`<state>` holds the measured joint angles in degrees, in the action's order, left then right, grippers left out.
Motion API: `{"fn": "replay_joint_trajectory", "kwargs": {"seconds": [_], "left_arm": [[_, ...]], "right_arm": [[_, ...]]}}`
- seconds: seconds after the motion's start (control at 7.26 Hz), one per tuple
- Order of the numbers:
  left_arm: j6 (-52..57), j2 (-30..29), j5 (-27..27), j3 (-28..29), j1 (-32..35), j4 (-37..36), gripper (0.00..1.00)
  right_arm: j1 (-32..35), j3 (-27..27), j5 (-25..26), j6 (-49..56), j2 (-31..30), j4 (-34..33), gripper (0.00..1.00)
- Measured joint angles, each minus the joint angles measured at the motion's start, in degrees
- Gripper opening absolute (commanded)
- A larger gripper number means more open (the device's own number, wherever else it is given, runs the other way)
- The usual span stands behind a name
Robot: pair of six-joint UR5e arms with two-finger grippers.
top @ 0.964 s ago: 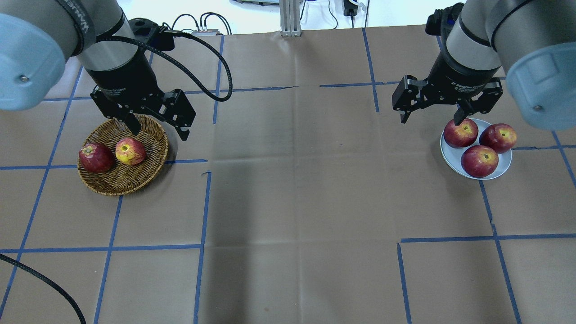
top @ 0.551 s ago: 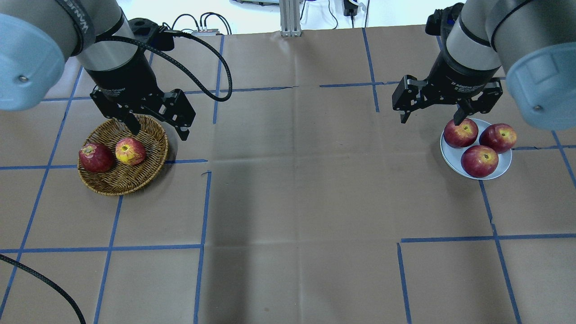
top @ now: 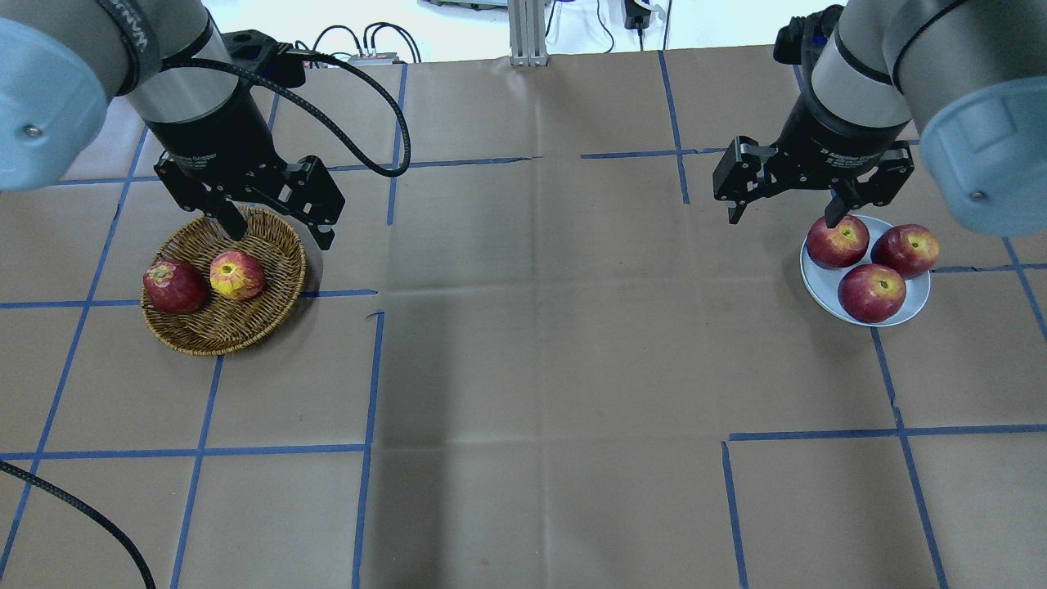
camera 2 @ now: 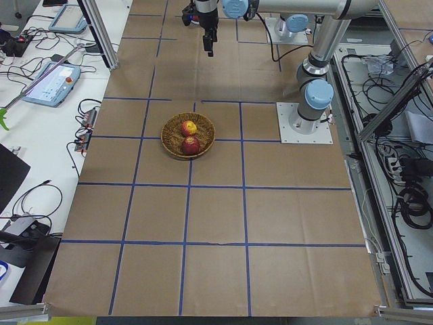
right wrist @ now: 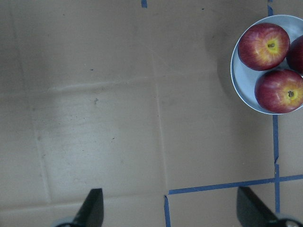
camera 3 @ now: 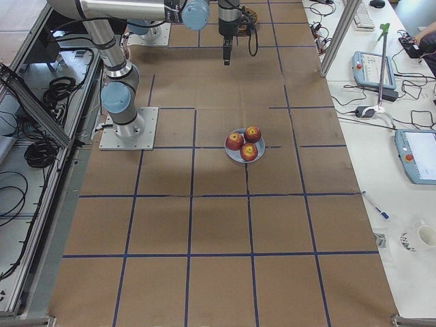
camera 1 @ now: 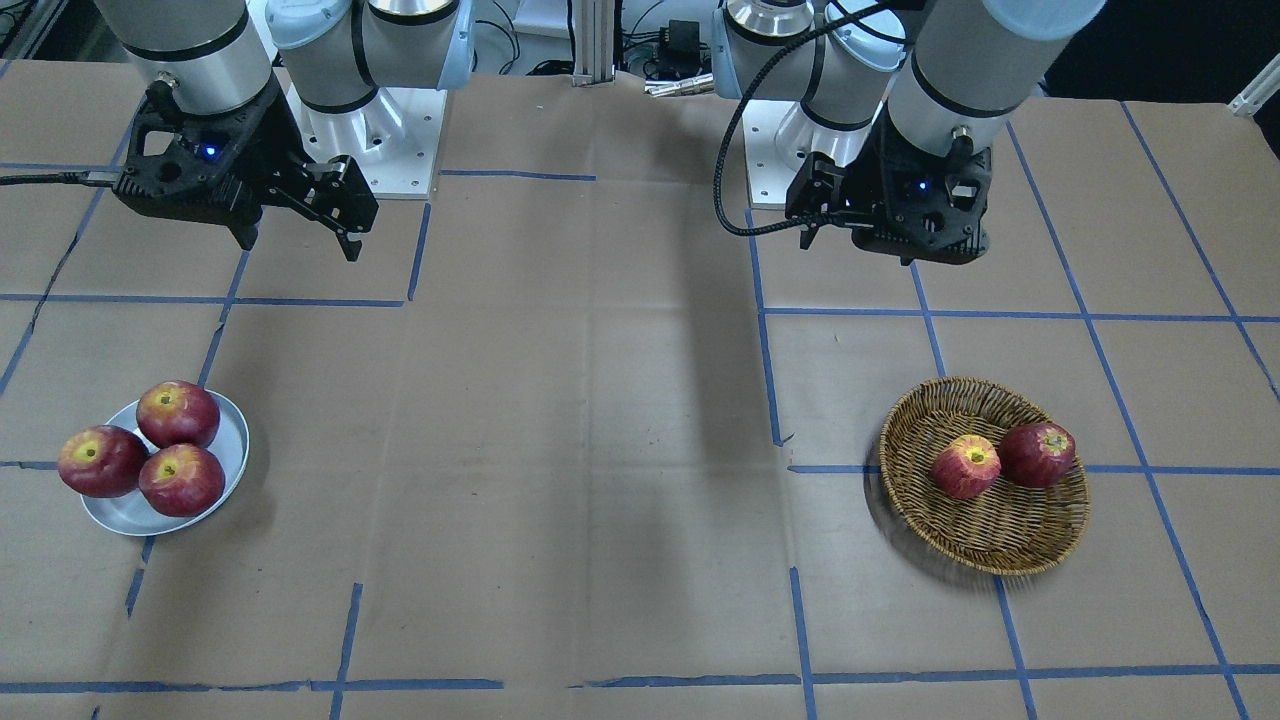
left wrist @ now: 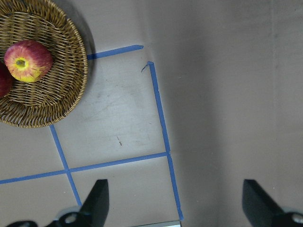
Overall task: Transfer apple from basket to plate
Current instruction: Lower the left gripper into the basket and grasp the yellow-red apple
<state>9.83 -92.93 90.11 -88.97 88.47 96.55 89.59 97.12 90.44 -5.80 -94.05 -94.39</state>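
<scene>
The apple (top: 237, 275), matte pinkish-red with a yellow stem hollow, lies in the round wicker basket (top: 221, 334) beside a darker red apple (top: 173, 286). It also shows in the front view (camera 1: 966, 466) and the left wrist view (left wrist: 28, 60). My left gripper (top: 282, 236) is open and empty, high above the basket's far right edge. The metal plate (top: 820, 286) holds three glossy dark-red apples. My right gripper (top: 783, 219) is open and empty, high above the table beside the plate's far left edge.
The table is covered in brown paper with blue tape lines. A black cable (top: 368, 90) loops from my left wrist. Cables and an aluminium post (top: 527, 33) stand at the table's far edge.
My left gripper has shifted slightly left and toward the table's far edge, still open. The right arm and all the apples have not moved.
</scene>
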Motion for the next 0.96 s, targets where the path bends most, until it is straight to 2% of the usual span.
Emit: {"fn": "replay_joint_trajectory", "kwargs": {"seconds": [0.41,0.69,0.96], "left_arm": [[12.9,-9.6,-0.6,-1.1,-8.0,-9.5,0.99],[18.5,-13.0,-0.2,-3.0,-12.3,-15.2,0.99],[22.3,-16.9,0.2,-4.4,-15.6,-26.1,0.99]], "right_arm": [[0.0,0.0,0.0,0.0,0.0,0.0,1.0],[0.0,0.1,0.0,0.0,0.0,0.0,1.0],[0.0,0.0,0.0,0.0,0.0,0.0,1.0]]}}
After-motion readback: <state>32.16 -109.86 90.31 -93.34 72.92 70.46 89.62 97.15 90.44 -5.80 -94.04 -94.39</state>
